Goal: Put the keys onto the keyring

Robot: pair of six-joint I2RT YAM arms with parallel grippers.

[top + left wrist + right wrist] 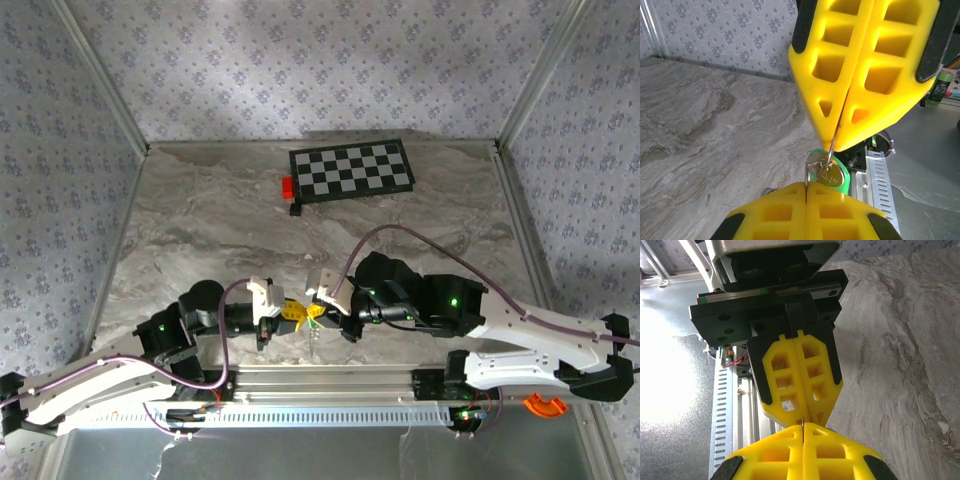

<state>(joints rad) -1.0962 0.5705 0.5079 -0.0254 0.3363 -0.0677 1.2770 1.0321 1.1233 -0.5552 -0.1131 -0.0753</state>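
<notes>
Keyring [808,170] between left pincer [806,190] and right pincer [836,144].

Yellow pincer pads [840,210]; green tag [842,187]; grey-veined marble [200,230]; black-white checkerboard [351,170].

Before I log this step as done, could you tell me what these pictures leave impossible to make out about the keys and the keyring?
- Left wrist view: the pads of the left gripper and right gripper cover most of the keyring; whether the key is threaded on it is unclear.
- Right wrist view: the shut pads hide the keyring apart from a sliver.
- Top view: the items between the grippers are too small to count keys.
</notes>
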